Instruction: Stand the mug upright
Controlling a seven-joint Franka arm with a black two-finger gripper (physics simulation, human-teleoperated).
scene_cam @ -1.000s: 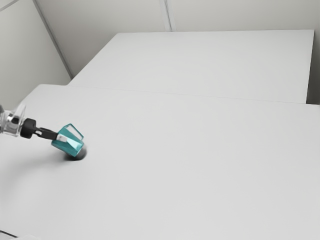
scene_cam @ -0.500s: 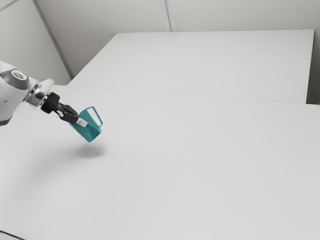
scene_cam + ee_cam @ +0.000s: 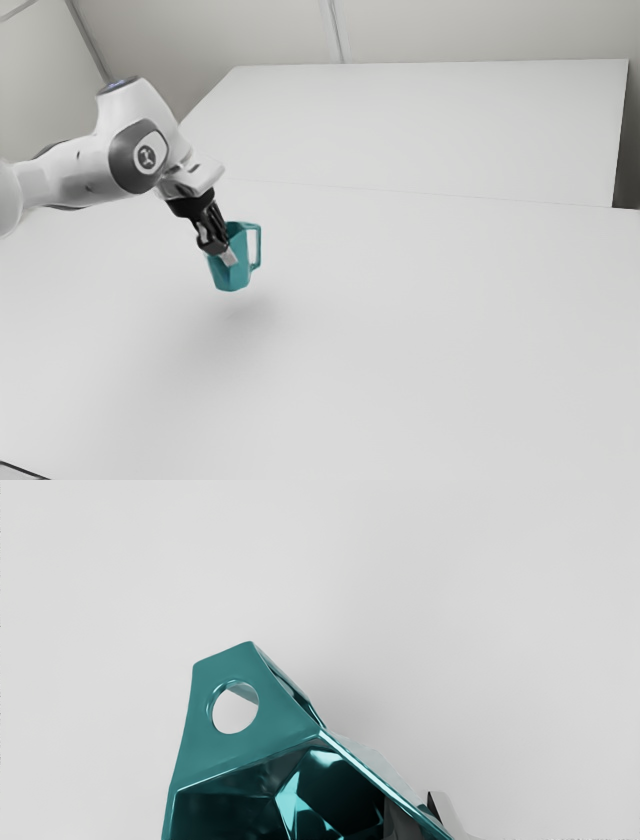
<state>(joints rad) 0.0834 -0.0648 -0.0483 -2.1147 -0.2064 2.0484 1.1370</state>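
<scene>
Just off nine o'clock from the middle of the exterior view, above the pale grey surface (image 3: 430,330), hangs the teal, faceted mug (image 3: 231,275) with its angular handle (image 3: 259,248). Its soft shadow (image 3: 235,315) falls apart from the base, toward six o'clock, so I judge that it bears no weight on the surface.

The black two-finger hand (image 3: 229,252) is clamped on the mug's wall: one finger (image 3: 400,822) reaches inside the mouth, the other (image 3: 447,816) presses from outside. Taking the mug as the dial's centre in the exterior view, the hand comes down from eleven o'clock and the handle points to about three.

The mug's long axis looks close to the twelve-to-six line, mouth up, perhaps leaning slightly toward one. That line is what the coming move turns on. I would bring the mug down toward six, trimming any lean so that the base meets the surface flat, and loosen the grip only then; let go while tilted, it could rock over.
</scene>
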